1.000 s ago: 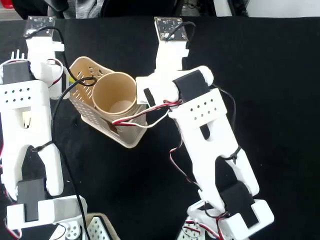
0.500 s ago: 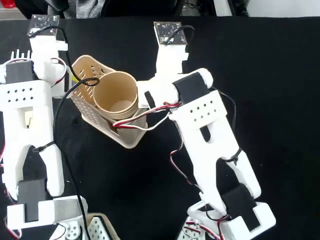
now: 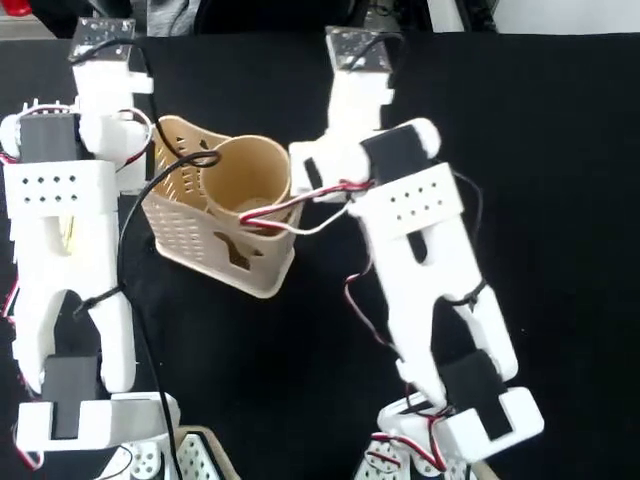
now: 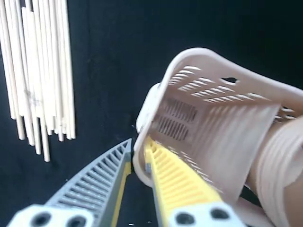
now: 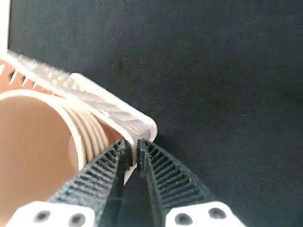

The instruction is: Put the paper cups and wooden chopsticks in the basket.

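Note:
A beige slotted basket [image 3: 200, 240] stands between my two arms, with a stack of paper cups [image 3: 250, 180] nested in its right half. My left gripper [image 4: 138, 144] is shut on the basket's [image 4: 213, 123] left rim, the yellow finger inside and the grey one outside. On the opposite rim [image 5: 109, 116] my right gripper [image 5: 131, 144] is shut, right beside the cup stack [image 5: 38, 151]. A bundle of wooden chopsticks [image 4: 38, 71] lies on the black table past the basket's left side; in the high view my left arm covers most of it.
The black tabletop [image 3: 540, 140] stretches open to the right of my right arm [image 3: 420, 230]. Both arm bases sit at the near edge, and my left arm [image 3: 60, 230] runs along the left side.
Both arms and the basket held between them have shifted a little to the right and away. The basket now sits more upright, and the cups moved with it.

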Controlling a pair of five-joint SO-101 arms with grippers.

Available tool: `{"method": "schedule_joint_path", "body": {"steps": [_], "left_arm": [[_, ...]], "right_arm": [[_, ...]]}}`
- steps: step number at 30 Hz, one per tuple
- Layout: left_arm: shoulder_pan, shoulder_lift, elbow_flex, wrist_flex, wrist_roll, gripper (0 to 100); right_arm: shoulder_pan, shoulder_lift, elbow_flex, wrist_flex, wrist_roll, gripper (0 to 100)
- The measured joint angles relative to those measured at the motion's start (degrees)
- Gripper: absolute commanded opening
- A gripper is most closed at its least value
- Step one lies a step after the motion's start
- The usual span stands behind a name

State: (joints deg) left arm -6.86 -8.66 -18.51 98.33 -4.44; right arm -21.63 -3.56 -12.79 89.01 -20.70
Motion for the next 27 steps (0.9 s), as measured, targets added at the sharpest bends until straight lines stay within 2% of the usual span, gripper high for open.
{"method": "schedule_joint_path", "body": {"steps": [11, 19, 22, 27], "left_arm": [[5.10, -0.09, -3.16, 1.93, 5.80, 3], [13.63, -12.66, 9.23, 1.93, 5.89, 3], [13.98, -18.29, 11.25, 2.37, 5.71, 3], [8.18, -18.99, 12.22, -0.70, 5.63, 3]], "right_arm": [[2.02, 1.67, -7.65, 0.09, 0.00, 1.1], [1.49, 1.67, -9.23, 0.00, 0.88, 1.1], [2.29, 1.67, -9.23, 0.00, 2.46, 1.1], [4.66, 1.76, -10.73, 1.49, 5.10, 1.1]]}}
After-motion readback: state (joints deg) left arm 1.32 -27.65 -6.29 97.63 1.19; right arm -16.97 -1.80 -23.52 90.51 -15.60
